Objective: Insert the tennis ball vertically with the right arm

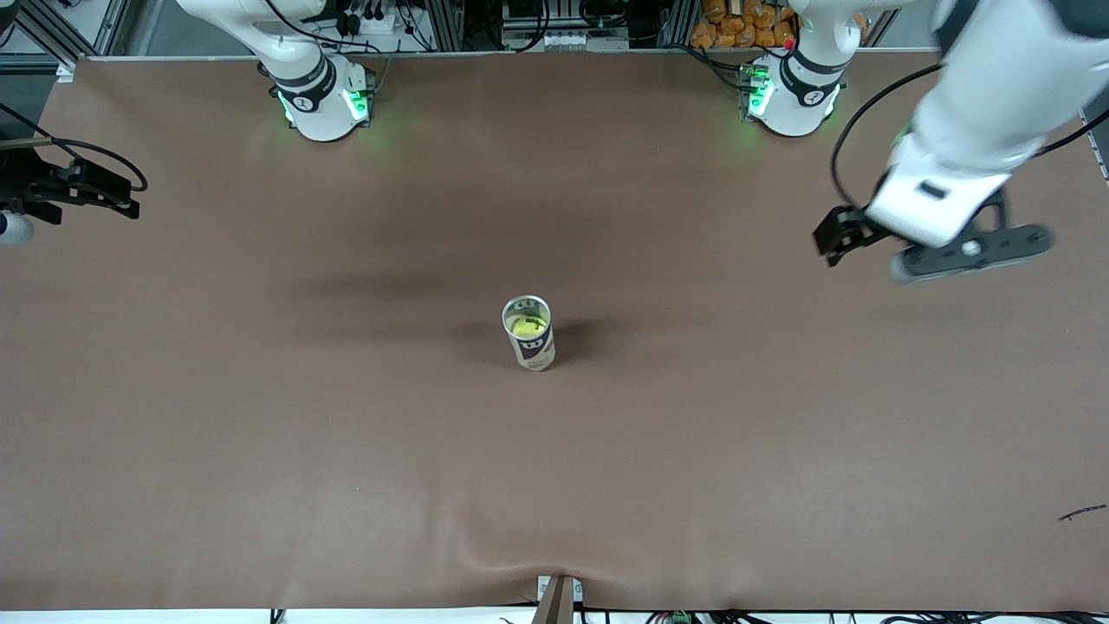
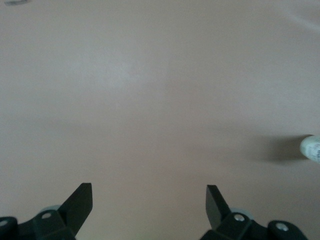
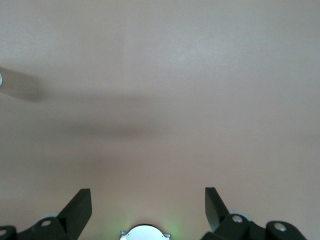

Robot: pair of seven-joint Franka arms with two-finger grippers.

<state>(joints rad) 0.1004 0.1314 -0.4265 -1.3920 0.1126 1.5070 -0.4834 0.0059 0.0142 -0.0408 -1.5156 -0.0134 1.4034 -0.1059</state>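
Both sets of fingers stand apart with nothing between them. The right gripper (image 3: 148, 210) hangs over bare brown surface (image 1: 260, 416) at the right arm's end; its fingers (image 3: 80, 207) hold no ball. The left gripper (image 2: 149, 207) hangs empty over the left arm's end, still moving. Well apart from both grippers, at the middle of the surface, an open can (image 1: 529, 334) stands upright with the yellow-green tennis ball (image 1: 527, 326) sitting down inside it. Judged from this, the insertion looks done: ball in, can upright, right arm clear. Nothing seems left, except maybe parking the arms.
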